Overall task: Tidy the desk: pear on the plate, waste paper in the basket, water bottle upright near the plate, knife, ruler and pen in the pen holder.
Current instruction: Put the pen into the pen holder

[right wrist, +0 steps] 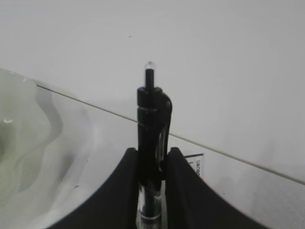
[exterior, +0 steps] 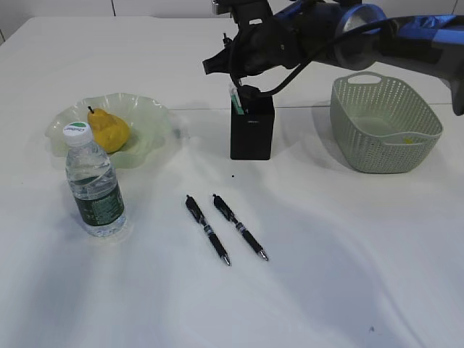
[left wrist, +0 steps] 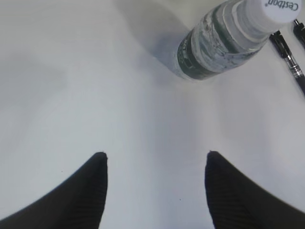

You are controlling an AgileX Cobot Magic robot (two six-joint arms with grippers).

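Nearest bench (exterior: pixel 326 290) edge: left tool (left wrist: pixel 155 162) empty, jaws apart, hovering. Two black pens (exterior: pixel 225 227) flat mid-bench, awaiting pickup. Water bottle (exterior: pixel 94 181) upright beside glass plate (exterior: pixel 148 116); pear (exterior: pixel 109 129) on plate. Farther: right tool (right wrist: pixel 152 157) clamped on pen (right wrist: pixel 151 119), vertical over pen holder (exterior: pixel 251 130) for insertion. Basket (exterior: pixel 384 130) rightmost.

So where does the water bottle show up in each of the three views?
Exterior: water bottle upright at left, in front of the plate.
Left wrist: top right, white cap toward the corner.
Right wrist: not in it.
Shared landmark: the pens lying beside the bottle.
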